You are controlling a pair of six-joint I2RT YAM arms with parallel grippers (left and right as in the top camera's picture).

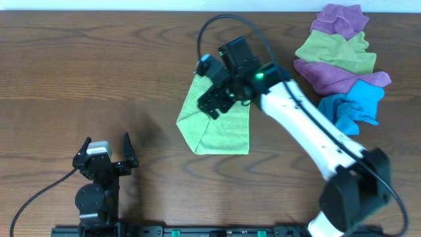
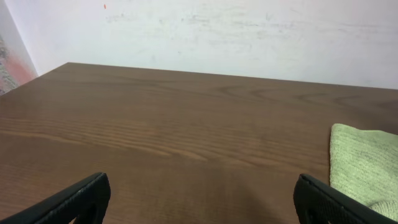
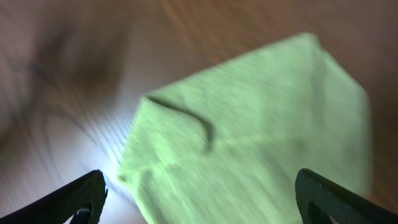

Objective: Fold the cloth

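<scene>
Nearest the base, the left gripper (image 1: pixel 107 151) stands spread and empty, and mid-way up the table (image 1: pixel 99 66) the cloth (image 1: pixel 223 131), soft, light and limp, lies partly folded under the right gripper (image 1: pixel 217 102), likewise spread, so a corner pinch looks best.

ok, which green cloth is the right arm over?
The brighter lime-green cloth, lying alone mid-table. The duller olive cloth sits in the pile with the purple cloths at the far right.
</scene>
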